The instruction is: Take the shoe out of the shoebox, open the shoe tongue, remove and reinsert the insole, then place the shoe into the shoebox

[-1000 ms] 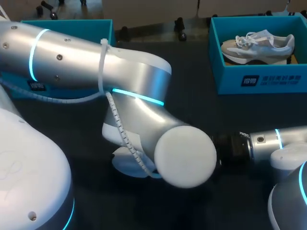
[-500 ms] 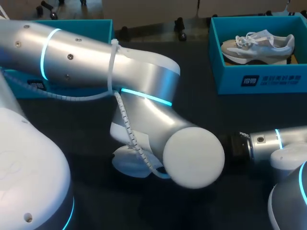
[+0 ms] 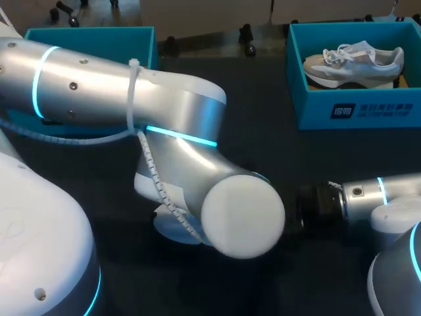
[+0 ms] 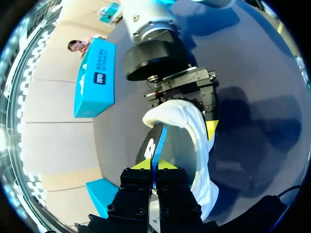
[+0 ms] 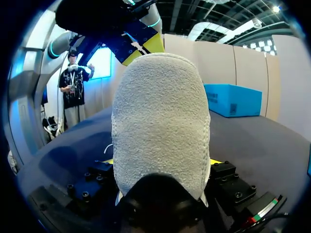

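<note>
A white shoe (image 4: 197, 141) with a grey suede heel (image 5: 160, 116) sits between the fingers of my right gripper (image 5: 161, 162), which is shut on its sides and holds it off the table. One yellow fingertip (image 4: 211, 130) shows beside the shoe. My left gripper (image 4: 154, 166) is shut on the thin dark insole (image 4: 156, 143) with a blue edge, which stands up out of the shoe. In the head view my left arm (image 3: 164, 138) hides both grippers; a white bit of shoe (image 3: 168, 227) shows under it. A second pale shoe (image 3: 355, 60) lies in the blue shoebox (image 3: 355, 108).
Another blue shoebox lies at the far left, partly behind my left arm. My right arm's wrist (image 3: 342, 201) comes in low from the right. The dark tabletop (image 3: 263, 145) lies between the arms and the boxes.
My left arm's elbow swung a little to the right, then back to the left. The right arm and the shoe in the box stayed put.
</note>
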`<state>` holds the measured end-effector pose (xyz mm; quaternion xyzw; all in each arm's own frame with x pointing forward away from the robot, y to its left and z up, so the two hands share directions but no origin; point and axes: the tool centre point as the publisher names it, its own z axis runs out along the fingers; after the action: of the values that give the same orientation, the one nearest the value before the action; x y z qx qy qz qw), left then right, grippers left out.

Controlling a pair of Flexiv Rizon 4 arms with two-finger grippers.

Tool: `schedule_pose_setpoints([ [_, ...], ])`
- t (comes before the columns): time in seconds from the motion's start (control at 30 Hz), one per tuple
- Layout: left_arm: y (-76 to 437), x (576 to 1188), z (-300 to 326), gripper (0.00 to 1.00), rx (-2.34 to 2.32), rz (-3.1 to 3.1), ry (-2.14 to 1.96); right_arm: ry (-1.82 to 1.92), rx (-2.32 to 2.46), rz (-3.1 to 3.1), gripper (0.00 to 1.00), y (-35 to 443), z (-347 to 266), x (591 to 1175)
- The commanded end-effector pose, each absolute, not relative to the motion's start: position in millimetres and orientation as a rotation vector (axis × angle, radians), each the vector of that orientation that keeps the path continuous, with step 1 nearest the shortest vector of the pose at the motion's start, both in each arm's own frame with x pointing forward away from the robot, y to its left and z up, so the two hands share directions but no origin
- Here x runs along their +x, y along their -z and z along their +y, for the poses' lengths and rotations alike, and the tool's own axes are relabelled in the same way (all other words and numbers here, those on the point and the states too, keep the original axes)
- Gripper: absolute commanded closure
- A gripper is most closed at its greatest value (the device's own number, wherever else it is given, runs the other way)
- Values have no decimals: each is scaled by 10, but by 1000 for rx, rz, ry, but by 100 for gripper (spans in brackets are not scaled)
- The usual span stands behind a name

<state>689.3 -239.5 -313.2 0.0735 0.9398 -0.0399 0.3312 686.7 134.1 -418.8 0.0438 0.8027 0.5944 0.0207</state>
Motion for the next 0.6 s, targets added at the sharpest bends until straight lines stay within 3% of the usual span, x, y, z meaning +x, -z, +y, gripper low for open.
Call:
schedule_pose_setpoints([
  [0.03, 3094, 6939, -2318, 100, 181, 2465, 166, -1834, 138, 2496, 100, 4172, 1355, 6858],
  [0.6, 3039, 6890, -2424, 100, 63, 2437, 270, -1834, 138, 2496, 100, 4172, 1355, 6858],
])
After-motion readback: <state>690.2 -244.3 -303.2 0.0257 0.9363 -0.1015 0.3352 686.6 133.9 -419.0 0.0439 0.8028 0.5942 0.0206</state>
